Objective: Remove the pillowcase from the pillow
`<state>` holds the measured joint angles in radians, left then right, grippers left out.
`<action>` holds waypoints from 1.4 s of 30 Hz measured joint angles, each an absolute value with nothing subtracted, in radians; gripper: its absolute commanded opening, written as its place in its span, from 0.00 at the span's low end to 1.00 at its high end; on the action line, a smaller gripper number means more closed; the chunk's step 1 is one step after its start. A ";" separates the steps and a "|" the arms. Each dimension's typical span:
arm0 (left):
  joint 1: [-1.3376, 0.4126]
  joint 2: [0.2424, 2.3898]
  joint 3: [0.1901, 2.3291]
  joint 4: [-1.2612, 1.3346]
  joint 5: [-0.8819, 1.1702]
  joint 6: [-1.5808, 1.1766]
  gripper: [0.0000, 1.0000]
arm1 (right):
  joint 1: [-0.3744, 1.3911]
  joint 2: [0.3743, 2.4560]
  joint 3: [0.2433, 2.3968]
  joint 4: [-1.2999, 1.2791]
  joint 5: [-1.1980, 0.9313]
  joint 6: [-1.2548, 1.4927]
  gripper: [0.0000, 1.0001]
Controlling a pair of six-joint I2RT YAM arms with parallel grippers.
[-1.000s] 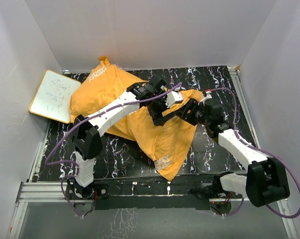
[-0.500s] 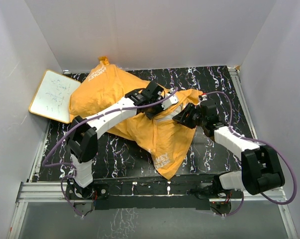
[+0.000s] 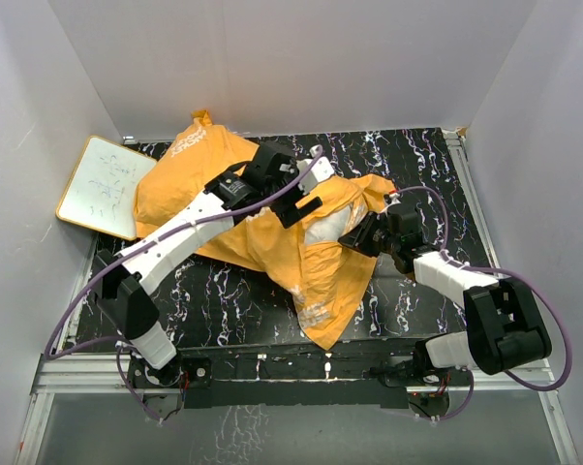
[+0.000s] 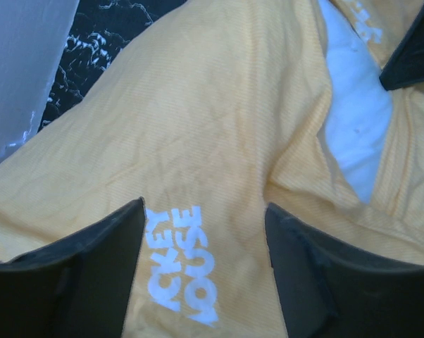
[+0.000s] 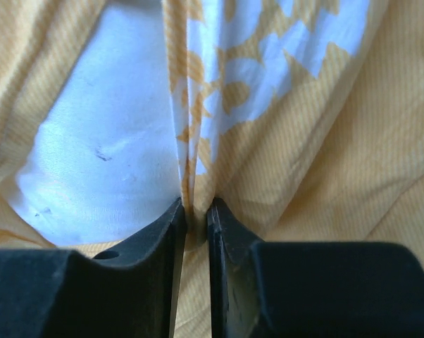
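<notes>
So the orange pillowcase (image 3: 214, 184) is seen sprawled over the black marbled table (image 3: 224, 300) in the top view. It runs from the upper left by the back wall down to a loose tail at lower centre. Just right of centre the case is gaping open, and a patch of the off-white pillow (image 3: 328, 225) is exposed there. Most of the pillow is covered by the orange bulk at upper left.

The right gripper (image 5: 196, 211) is clamped on a thin upright fold of the pillowcase, with barely a sliver left between the fingers. In the right wrist view that fold is printed with broken white lettering, and the bare pillow is seen just left of it, with a couple of little dark specks on it.

The left gripper (image 4: 205, 282) is spread wide, nothing held. Its two dark fingers are seen at the bottom of the left wrist view, with the white lettering (image 4: 180, 264) on the orange cloth framed between them. Whether the cloth is actually touched by the tips can't be told. The pillow opening is seen at the upper right of that view.

A wood-framed whiteboard (image 3: 103, 186) is propped at the far left of the top view, right beside the pillowcase.
</notes>
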<state>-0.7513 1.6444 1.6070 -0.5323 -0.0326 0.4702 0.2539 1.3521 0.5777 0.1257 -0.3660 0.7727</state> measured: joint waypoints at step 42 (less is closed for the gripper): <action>-0.673 1.921 1.685 -0.178 -0.441 0.845 0.11 | 0.306 1.384 0.518 0.179 -0.348 0.760 0.16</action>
